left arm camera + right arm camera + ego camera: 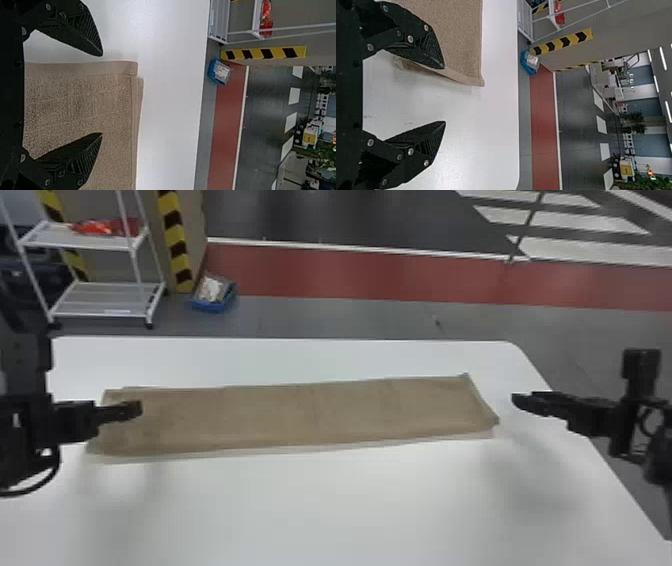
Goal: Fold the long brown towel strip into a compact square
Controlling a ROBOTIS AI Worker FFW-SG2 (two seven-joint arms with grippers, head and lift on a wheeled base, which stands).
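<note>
The brown towel strip (300,412) lies flat and long across the white table, its right end slightly skewed with a raised-looking edge. At its left end, my left gripper (134,410) is over the towel; in the left wrist view the left gripper (102,94) stands open, one finger over the towel (79,103), the other beyond its end edge. Just off the right end is my right gripper (517,401). Seen from the right wrist, the right gripper (445,95) is open too, one finger overlapping the towel's end (455,35), the other over bare table.
The white table (320,510) extends in front of and behind the towel, with a rounded far right corner. Beyond it on the floor are a white shelf rack (105,301) and a blue bin (212,307), at the far left.
</note>
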